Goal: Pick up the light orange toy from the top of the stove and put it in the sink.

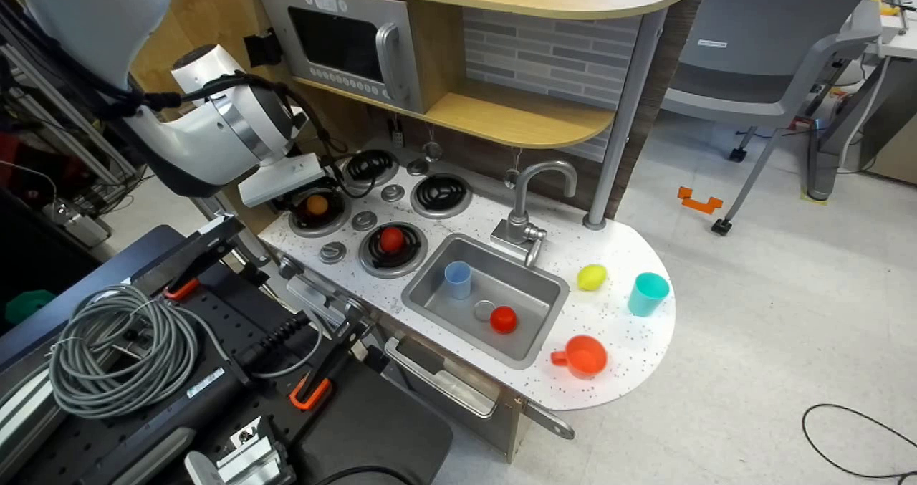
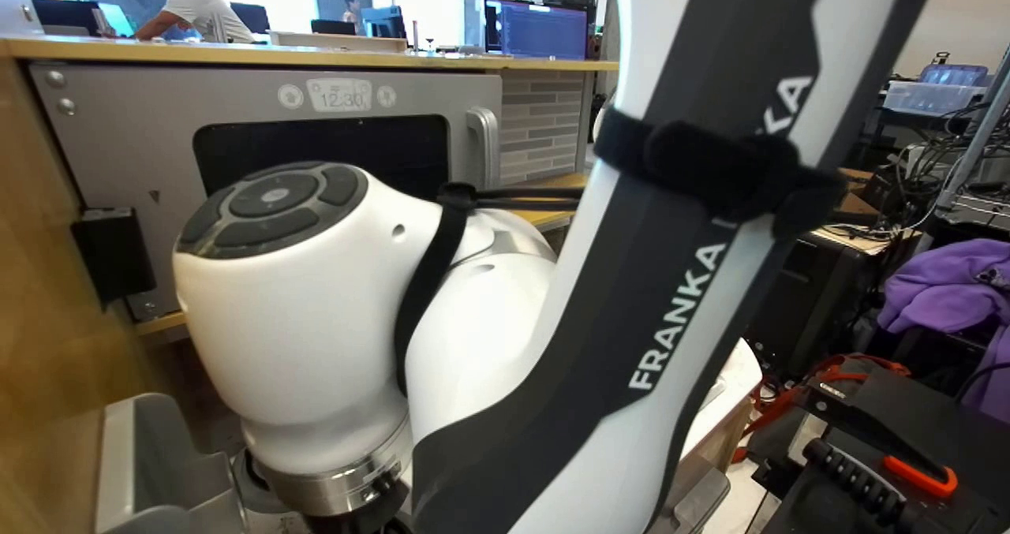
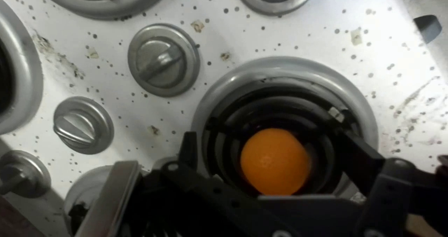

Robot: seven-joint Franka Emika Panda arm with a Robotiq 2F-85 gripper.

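Observation:
The light orange toy is a round ball [image 1: 317, 204] on the left front burner of the stove [image 1: 337, 221]. In the wrist view the orange toy [image 3: 274, 161] sits on the black coil of the burner [image 3: 280, 63]. My gripper [image 3: 264, 125] is open above it, with one finger on each side and visible gaps to the toy. The lower edge of the toy is hidden by the gripper body. The metal sink [image 1: 458, 319] is to the right of the stove in an exterior view. The arm [image 2: 505, 345] hides toy, gripper and sink in an exterior view.
A red ball [image 1: 392, 239] sits on a neighbouring burner. The sink holds a blue cup [image 1: 458, 279] and a red object [image 1: 503, 319]. The faucet [image 1: 521, 209] rises behind it. A lemon [image 1: 592, 277], teal cup [image 1: 648, 294] and red cup [image 1: 584, 357] stand right. A shelf [image 1: 530, 116] overhangs.

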